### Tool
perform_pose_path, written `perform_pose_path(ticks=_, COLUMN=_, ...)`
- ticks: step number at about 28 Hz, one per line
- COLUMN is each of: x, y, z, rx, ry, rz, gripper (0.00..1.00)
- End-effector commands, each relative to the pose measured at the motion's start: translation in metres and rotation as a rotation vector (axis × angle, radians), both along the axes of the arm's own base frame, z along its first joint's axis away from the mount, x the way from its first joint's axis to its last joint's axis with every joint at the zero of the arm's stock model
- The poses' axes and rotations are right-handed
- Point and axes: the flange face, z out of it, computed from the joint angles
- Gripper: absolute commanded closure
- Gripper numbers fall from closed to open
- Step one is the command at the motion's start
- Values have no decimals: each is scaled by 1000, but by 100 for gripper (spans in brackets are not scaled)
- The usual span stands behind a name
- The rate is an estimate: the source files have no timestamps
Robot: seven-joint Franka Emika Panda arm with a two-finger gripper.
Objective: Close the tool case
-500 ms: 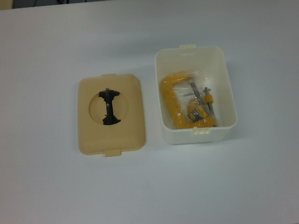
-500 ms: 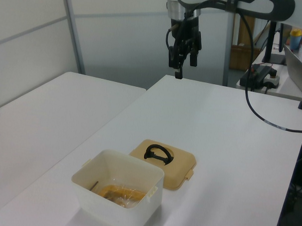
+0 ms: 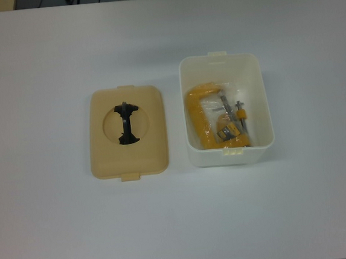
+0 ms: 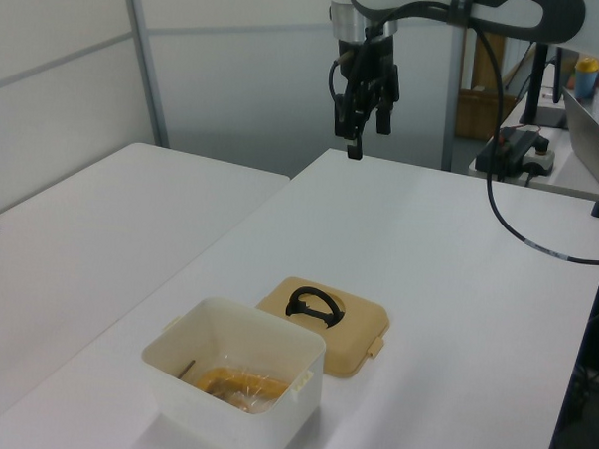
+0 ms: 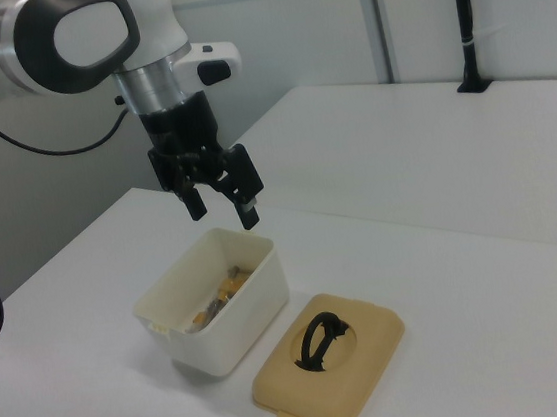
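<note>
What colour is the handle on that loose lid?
Black: the handle sits in the round recess of the tan lid. It shows best in the top view.

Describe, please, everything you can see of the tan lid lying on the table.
The tan lid is a rounded rectangle of matte plastic, lying flat on the white table with its top face up. A round recess in its middle holds a black handle, and small latch tabs stick out from two opposite edges. It lies to the top view's left of the open white tub, apart from it; nothing grips it.
</note>
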Motion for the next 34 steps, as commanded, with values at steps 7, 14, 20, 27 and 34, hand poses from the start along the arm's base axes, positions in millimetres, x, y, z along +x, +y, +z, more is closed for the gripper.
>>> perform_pose_path(ticks=7, x=35, y=-2, z=-50, rx=-2, ry=-13, rz=14, gripper=0)
perform_pose_path(ticks=14, x=57, y=-9, z=-87, rx=-17, ry=-27, rz=4, gripper=0)
perform_pose_path(ticks=20, x=63, y=-7, z=-117, rx=-37, ry=-35, rz=6, gripper=0)
perform_pose_path(ticks=27, x=65, y=-1, z=-142, rx=-78, ry=-25, rz=26, gripper=0)
perform_pose_path(ticks=34, x=71, y=15, z=-171, rx=-94, ry=5, rz=56, gripper=0)
